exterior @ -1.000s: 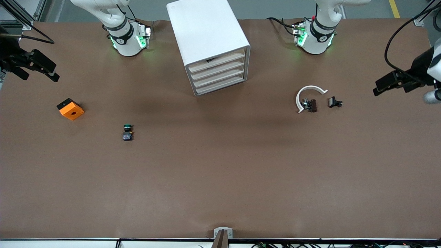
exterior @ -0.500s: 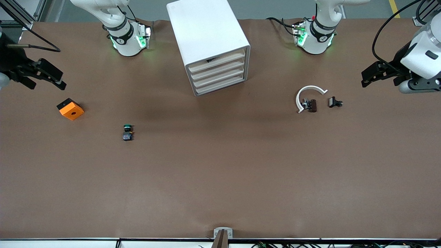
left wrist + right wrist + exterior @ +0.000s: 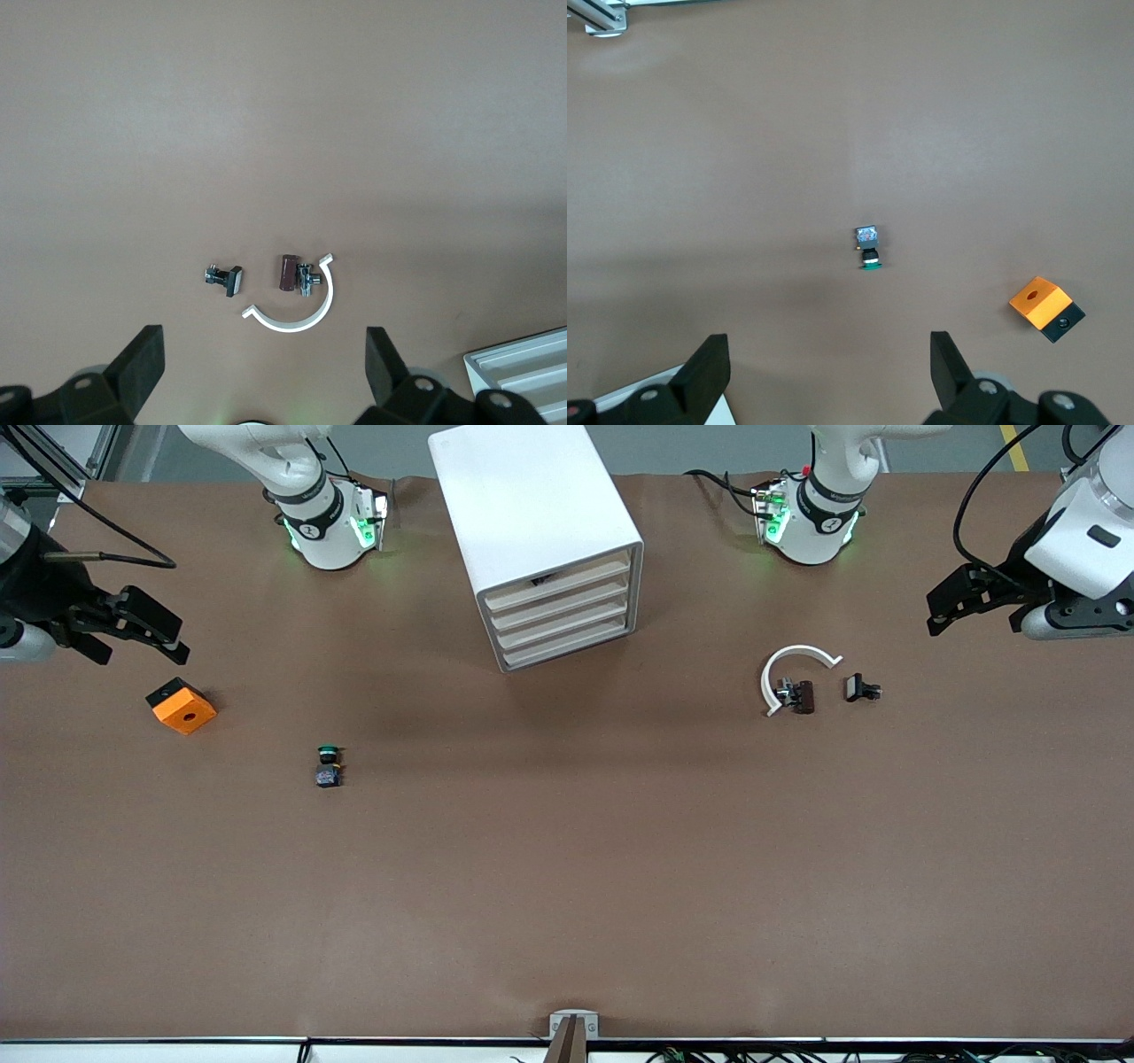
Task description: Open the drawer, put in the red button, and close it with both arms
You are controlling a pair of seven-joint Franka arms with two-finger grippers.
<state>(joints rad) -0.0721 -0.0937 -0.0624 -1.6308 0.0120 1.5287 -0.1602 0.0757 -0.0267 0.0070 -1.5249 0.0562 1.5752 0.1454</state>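
- 4 drawers in the white cabinet [image 3: 536,531]: how do they stand, and what lies about?

- All 4 fronts sit flush. The drawer [image 3: 561,623] with a plain beige front is shut. Toward the right arm's end lie a green-capped button [image 3: 329,765] and an orange block [image 3: 181,705]. Toward the left arm's end lie a white curved piece [image 3: 791,670], a brown part [image 3: 800,696] touching it, and a small black clip [image 3: 861,688] just beside. No red-capped button shows in any view.

- Grippers?

- 2, both spread wide and empty. The right gripper [image 3: 133,631] hangs above the orange block; the left gripper [image 3: 952,604] hangs over bare table near that arm's end.

- Room?

- The brown table [image 3: 567,886] nearer the camera is bare, and nothing stands before the drawer fronts.
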